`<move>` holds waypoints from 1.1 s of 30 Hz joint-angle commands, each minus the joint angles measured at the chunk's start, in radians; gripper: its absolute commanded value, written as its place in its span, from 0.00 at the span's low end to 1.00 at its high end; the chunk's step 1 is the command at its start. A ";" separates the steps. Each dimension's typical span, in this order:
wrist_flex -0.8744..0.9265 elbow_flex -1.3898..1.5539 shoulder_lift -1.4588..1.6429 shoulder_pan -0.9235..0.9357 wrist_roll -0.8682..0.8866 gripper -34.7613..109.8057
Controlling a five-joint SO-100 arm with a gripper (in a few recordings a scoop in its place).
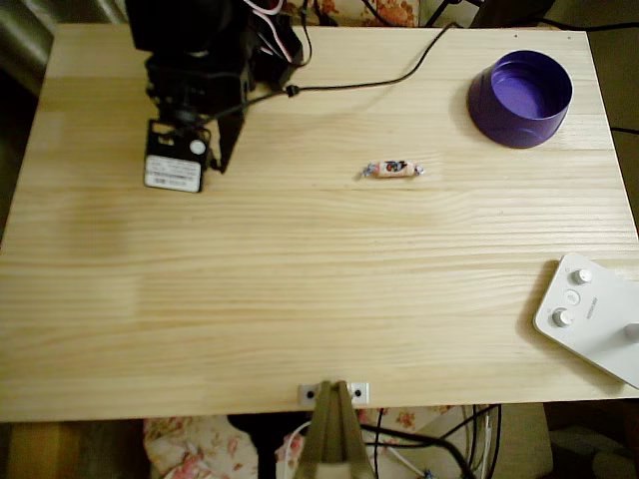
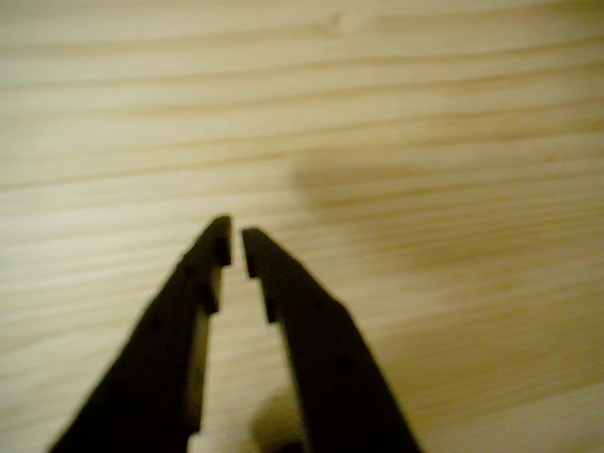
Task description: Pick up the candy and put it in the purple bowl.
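Black plastic arm [image 1: 205,60] sitting at the upper left of the pale wooden worktop [image 1: 300,299] in the overhead view, folded low over its base, wrist camera block [image 1: 176,160] hanging at the front with a white label facing up. Pointing down toward the boards, claw [image 1: 222,150] showing as a dark tapered finger just right of that block. Hovering over bare wood in the wrist view, claw [image 2: 236,243] nearly closed, two black fingers converging to a thin slit at the tips and gripping nothing; hard to tell from this blurred view whether the tips are touching the surface, though probably just above it.

Lying well apart from the arm, near the middle of the worktop and a little toward the back, candy [image 1: 392,169] resting flat with its twisted ends pointing left and right, pinkish-white wrapper with dark markings. Standing upright at the far right corner, purple bowl [image 1: 496,113] sitting well clear of the candy, lighter inside and holding nothing. Trailing from the arm across the back of the worktop toward the top edge, black cable [image 1: 369,82]. Resting at the lower right edge, white device with knobs [image 1: 597,321], partly overhanging the worktop.
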 commanded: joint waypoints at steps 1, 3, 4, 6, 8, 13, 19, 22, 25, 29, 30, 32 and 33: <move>0.000 -0.014 0.014 0.008 -0.029 0.24; 0.000 -0.014 0.014 0.008 -0.029 0.24; 0.000 -0.014 0.014 0.008 -0.028 0.24; 0.000 -0.014 0.014 0.008 -0.028 0.24; 0.000 -0.014 0.014 0.008 -0.028 0.24; 0.000 -0.012 0.014 0.009 -0.028 0.24; 0.000 -0.012 0.014 0.009 -0.028 0.24; 0.000 -0.012 0.014 0.009 -0.035 0.24; 0.000 -0.012 0.014 0.011 -0.029 0.24; 0.000 -0.012 0.014 0.012 -0.028 0.24; 0.000 -0.012 0.014 0.012 -0.028 0.24; 0.000 -0.012 0.014 0.012 -0.026 0.24; 0.000 -0.012 0.014 0.012 -0.026 0.24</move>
